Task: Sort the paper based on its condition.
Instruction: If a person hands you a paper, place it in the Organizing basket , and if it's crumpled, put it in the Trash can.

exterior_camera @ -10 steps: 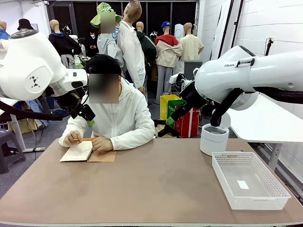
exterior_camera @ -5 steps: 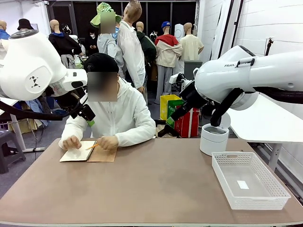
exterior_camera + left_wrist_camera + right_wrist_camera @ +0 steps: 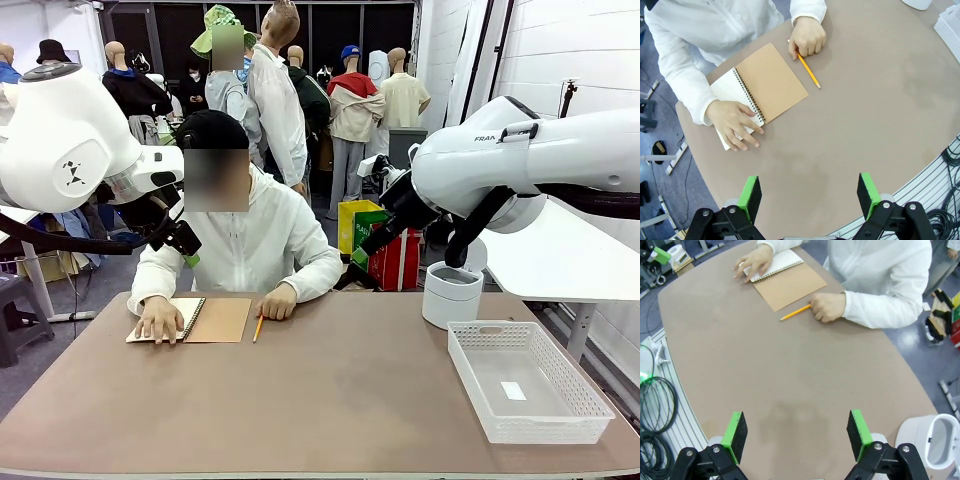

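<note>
- Paper (image 3: pixel 726 89) is lying as the white page of the open spiral notebook (image 3: pixel 775 80) at the table's (image 3: pixel 865 115) far left; the person's hand (image 3: pixel 735 122) is pressing flat on it
- the other hand (image 3: pixel 809 37) is touching a pencil (image 3: pixel 809 75) just beside the brown cover
- left gripper (image 3: pixel 809 187) is hovering above bare table, jaws spread, gripping nothing; right gripper (image 3: pixel 796 432) is hovering likewise, released
</note>
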`<action>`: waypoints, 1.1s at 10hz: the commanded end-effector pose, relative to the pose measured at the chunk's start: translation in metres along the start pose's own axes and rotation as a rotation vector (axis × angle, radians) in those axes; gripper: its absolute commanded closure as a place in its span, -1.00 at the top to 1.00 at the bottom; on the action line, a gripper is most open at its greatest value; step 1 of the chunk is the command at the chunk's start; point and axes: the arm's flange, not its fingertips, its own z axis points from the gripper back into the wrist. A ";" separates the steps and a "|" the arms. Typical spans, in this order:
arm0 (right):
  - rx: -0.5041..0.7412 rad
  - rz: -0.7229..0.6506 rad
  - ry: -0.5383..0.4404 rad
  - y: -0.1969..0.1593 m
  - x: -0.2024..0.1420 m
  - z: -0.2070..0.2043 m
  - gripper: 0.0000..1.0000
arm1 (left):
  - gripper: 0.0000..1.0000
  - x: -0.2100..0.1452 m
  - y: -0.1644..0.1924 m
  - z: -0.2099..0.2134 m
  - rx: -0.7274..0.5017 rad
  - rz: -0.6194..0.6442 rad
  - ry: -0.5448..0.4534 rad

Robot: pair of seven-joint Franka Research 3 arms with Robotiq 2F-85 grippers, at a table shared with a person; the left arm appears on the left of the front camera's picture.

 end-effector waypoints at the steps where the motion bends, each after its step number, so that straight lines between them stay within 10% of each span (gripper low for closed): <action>1: -0.004 -0.004 0.001 0.001 0.001 0.000 1.00 | 1.00 0.000 0.001 0.000 -0.002 0.002 -0.006; 11: -0.004 -0.004 0.001 0.001 0.001 0.000 1.00 | 1.00 0.000 0.001 0.000 -0.002 0.002 -0.006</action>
